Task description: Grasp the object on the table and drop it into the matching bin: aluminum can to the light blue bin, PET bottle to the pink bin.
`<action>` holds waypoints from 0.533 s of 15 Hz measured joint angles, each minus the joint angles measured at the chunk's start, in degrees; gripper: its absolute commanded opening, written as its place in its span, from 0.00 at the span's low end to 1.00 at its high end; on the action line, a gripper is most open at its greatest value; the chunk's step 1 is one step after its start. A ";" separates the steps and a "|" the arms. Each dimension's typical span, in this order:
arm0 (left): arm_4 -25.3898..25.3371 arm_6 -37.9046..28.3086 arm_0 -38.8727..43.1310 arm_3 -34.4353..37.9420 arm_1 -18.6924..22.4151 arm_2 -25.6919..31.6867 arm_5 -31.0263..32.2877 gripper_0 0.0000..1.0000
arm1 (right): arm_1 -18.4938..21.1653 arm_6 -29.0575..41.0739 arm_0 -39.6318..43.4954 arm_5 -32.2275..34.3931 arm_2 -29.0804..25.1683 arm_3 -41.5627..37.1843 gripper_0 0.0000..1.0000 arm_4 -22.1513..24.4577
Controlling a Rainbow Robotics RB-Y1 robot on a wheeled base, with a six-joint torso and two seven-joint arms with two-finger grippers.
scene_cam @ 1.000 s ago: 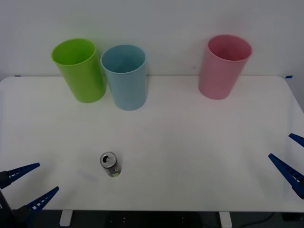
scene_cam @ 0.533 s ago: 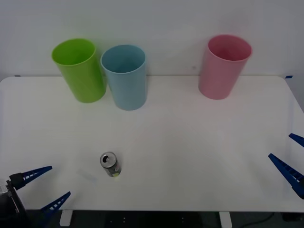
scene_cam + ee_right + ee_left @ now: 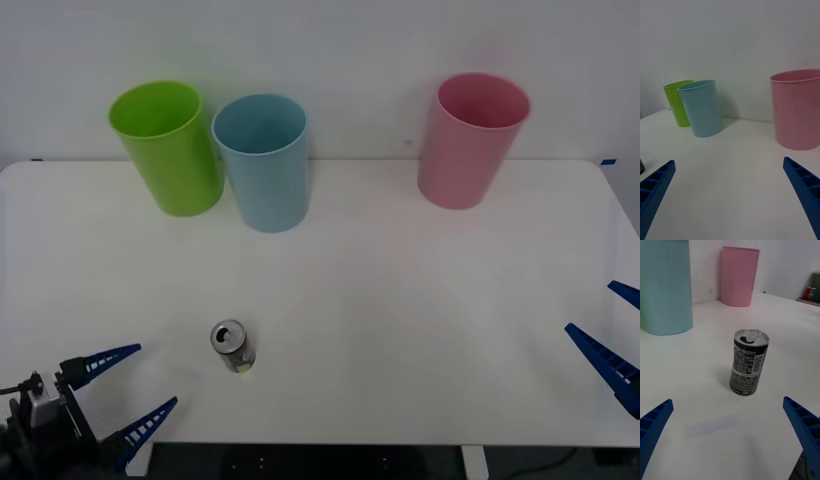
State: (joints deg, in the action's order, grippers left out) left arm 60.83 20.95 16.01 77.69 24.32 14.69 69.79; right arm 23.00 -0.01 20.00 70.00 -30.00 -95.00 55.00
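Here, left end effector (image 3: 125, 390) open, near upright can (image 3: 232, 346)

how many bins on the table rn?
3, all upright along the table's far edge: lime green bin at the robot's far left, light blue bin right beside it, pink bin apart on the right. None look hidden.

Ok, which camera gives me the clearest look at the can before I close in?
The left wrist view: the aluminum can stands upright, centred ahead of the open left hand, label and tab opening showing. The front view shows it small, from above, near the table's front edge. The right wrist view catches a sliver of it at the edge.
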 measured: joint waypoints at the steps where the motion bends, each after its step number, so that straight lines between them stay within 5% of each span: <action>1: 0.12 0.15 -0.32 -0.07 -0.81 -0.26 -0.02 1.00 | 0.00 0.01 0.00 0.00 0.00 0.00 1.00 0.00; 8: 5.98 1.55 -3.29 -0.08 -7.21 -0.22 -0.22 1.00 | 0.00 0.00 0.00 0.00 0.00 0.00 1.00 0.00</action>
State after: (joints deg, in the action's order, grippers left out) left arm 66.81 22.51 12.72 77.60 17.11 14.47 69.57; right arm 23.00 -0.01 20.00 70.00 -30.00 -95.00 55.00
